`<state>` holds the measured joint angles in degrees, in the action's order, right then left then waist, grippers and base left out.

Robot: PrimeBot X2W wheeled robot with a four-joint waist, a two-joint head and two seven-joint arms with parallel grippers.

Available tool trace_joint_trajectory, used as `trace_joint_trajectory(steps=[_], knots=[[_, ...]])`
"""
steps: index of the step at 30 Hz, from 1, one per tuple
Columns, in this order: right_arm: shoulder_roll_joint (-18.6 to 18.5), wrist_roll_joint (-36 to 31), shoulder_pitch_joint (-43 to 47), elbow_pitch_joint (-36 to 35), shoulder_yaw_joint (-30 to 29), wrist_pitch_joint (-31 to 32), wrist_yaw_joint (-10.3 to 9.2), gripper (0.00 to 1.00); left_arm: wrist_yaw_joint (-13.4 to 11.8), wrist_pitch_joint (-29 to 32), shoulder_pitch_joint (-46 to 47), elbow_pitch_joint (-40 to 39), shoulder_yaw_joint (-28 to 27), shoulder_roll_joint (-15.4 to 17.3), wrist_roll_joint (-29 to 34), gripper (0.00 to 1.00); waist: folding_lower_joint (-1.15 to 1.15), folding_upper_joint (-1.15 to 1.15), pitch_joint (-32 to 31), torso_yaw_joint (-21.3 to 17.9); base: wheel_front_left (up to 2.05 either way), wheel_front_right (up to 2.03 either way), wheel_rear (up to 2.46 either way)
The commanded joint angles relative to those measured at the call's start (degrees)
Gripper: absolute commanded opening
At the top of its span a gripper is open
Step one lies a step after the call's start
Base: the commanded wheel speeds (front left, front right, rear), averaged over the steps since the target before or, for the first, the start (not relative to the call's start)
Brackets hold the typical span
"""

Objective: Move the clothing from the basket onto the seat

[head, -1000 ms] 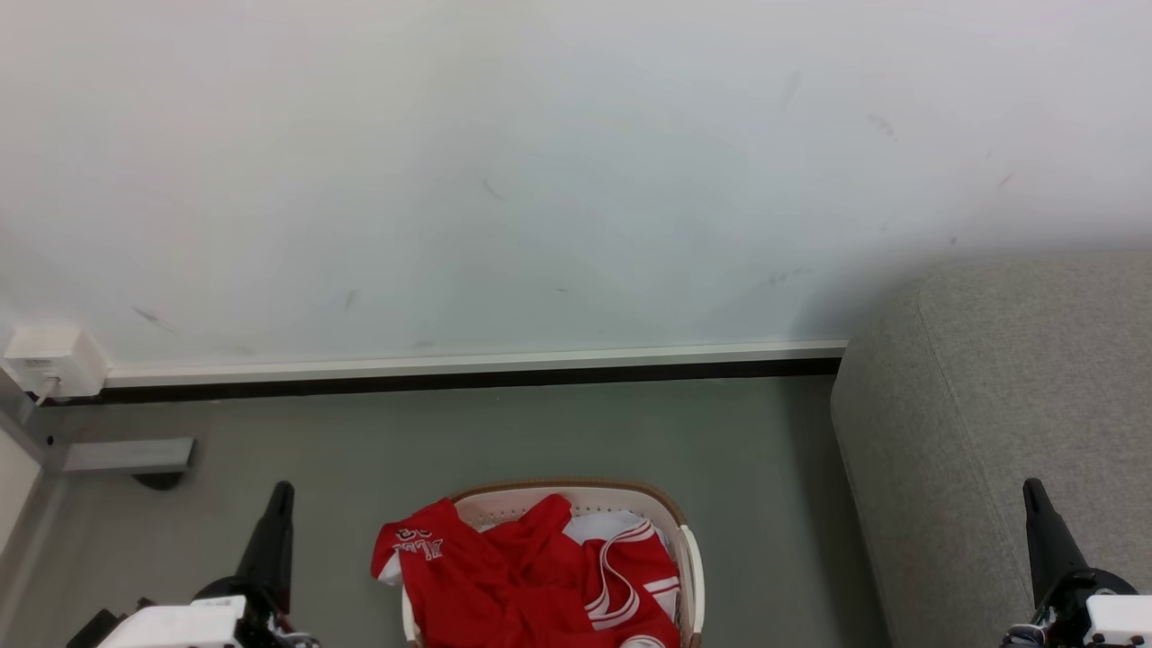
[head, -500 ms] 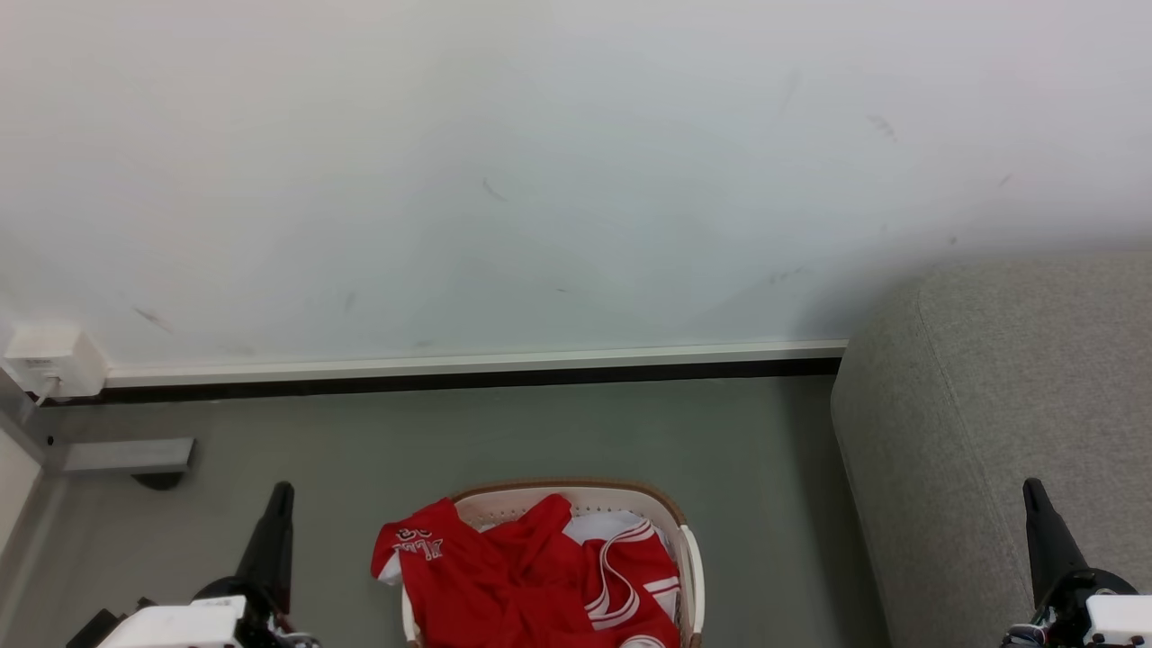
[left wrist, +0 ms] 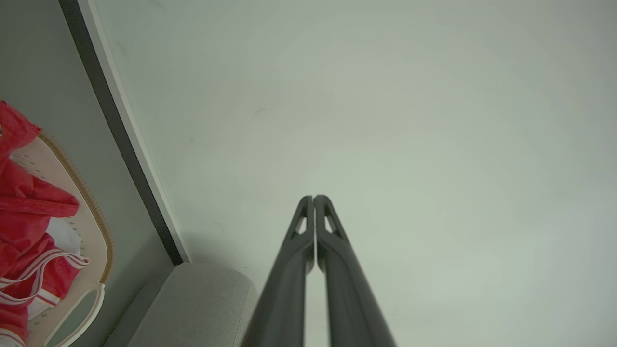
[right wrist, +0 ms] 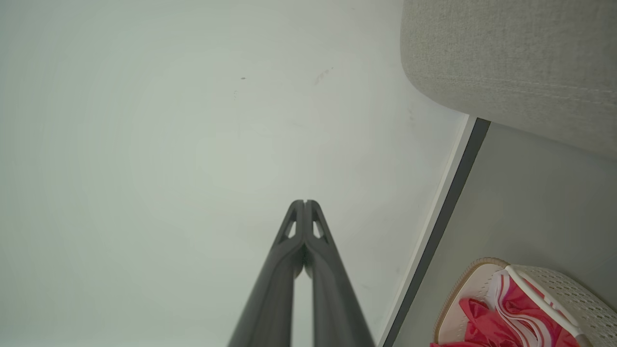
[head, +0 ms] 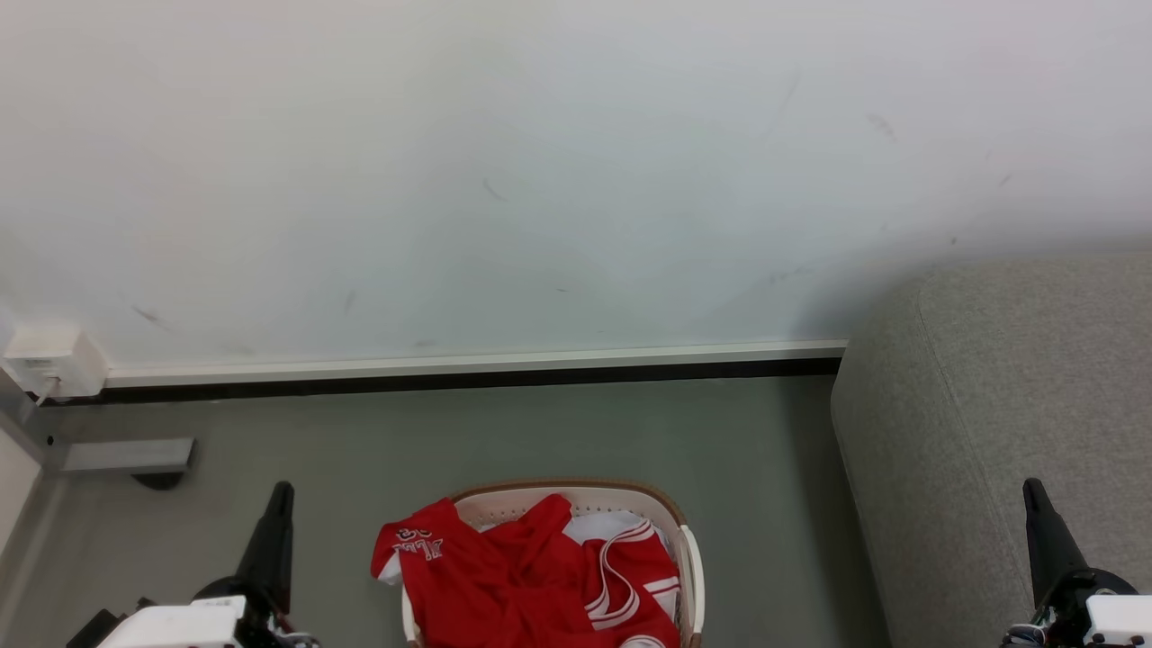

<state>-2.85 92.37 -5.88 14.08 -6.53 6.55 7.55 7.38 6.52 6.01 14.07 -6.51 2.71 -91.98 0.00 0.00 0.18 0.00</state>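
The red clothing (head: pixel 526 576) with white stripe trim fills the cream basket (head: pixel 688 558) at the bottom centre of the head view, one lettered part hanging over the left rim. The grey seat (head: pixel 1008 378) rises at the right. My left gripper (head: pixel 281 490) points up left of the basket, shut and holding nothing. My right gripper (head: pixel 1031 488) stands shut in front of the seat. In the left wrist view the closed fingers (left wrist: pixel 314 198) face the wall, with the clothing (left wrist: pixel 29 226) at the left edge. The right wrist view shows the shut gripper (right wrist: pixel 304 202), the basket (right wrist: pixel 569 294) and the seat (right wrist: pixel 511 62).
A pale wall (head: pixel 540 162) with a white and black skirting strip (head: pixel 468 371) closes off the far side. A white socket box (head: pixel 49 360) and a grey bracket (head: pixel 126 454) sit at the far left. Grey-green floor (head: pixel 558 432) lies between the basket and the wall.
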Motion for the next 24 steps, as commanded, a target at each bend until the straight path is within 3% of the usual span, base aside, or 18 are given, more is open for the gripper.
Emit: trace_joint_trajectory(steps=[1,10,11,24], knots=[[-0.01,0.02,-0.81,-0.23,-0.14,0.06,-0.16,0.00,0.28,0.17,0.52,-0.19,-0.05,0.43,-0.83,0.00,0.00,0.00,0.00,0.00,0.00,0.00,0.00],[-0.01,0.02,-0.81,-0.23,-0.14,0.06,-0.16,0.00,0.28,0.16,0.52,-0.19,-0.05,0.43,-0.83,0.00,0.00,0.00,0.00,0.00,0.00,0.00,0.00],[0.00,0.00,0.00,0.00,0.00,0.00,0.00,1.00,0.00,0.01,0.00,0.00,0.00,0.00,0.00,1.00,0.00,0.00,0.00,0.00,0.00,0.00,0.00],[-0.04,-2.26,-0.18,-1.55,3.62,-3.21,-0.01,1.00,-0.07,-3.23,-0.20,-1.12,0.68,-0.21,3.31,1.00,0.00,0.00,0.14,-0.06,0.00,0.00,0.00]])
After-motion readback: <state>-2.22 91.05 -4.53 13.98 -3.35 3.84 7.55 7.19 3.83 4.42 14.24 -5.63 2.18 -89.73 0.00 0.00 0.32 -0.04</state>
